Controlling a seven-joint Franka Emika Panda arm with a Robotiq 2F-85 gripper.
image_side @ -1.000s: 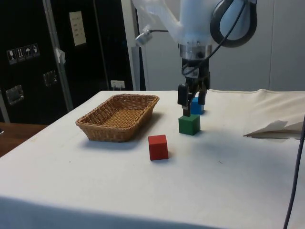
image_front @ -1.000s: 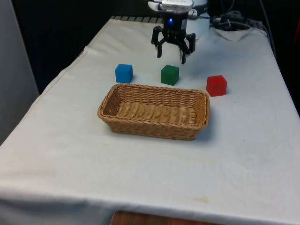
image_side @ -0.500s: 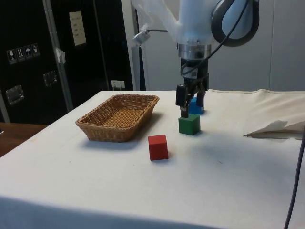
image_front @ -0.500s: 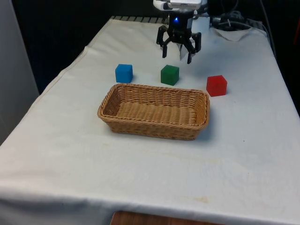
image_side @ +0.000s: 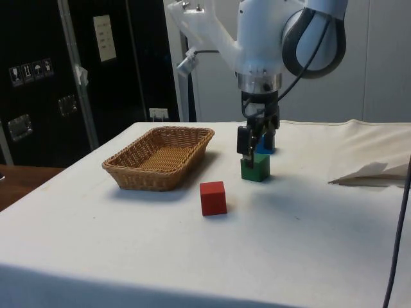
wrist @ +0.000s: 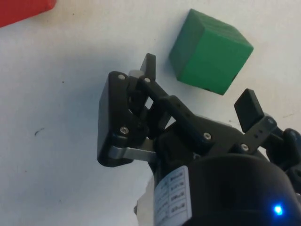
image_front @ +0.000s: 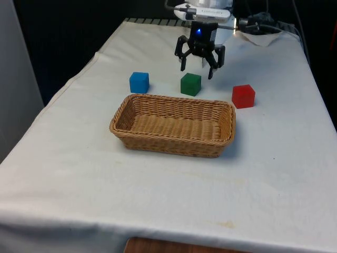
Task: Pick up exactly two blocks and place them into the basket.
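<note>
A green block (image_front: 190, 84) sits on the cloth just behind the woven basket (image_front: 174, 142), with a blue block (image_front: 139, 82) toward the front view's left and a red block (image_front: 243, 96) toward its right. My gripper (image_front: 197, 67) hangs open a little above and just behind the green block (image_side: 255, 168), holding nothing. In the wrist view the green block (wrist: 210, 52) lies just past the spread fingertips (wrist: 149, 62), not between them. The red block (wrist: 23, 9) is at that picture's corner. The basket (image_side: 160, 156) holds nothing.
Crumpled white cloth or paper (image_front: 260, 36) lies at the far end of the table near the robot's base, and again in the side view (image_side: 372, 173). The table's edges run down both sides of the front view.
The gripper has come down and forward toward the green block, after drifting toward the front view's right. It stays open. No block has moved.
</note>
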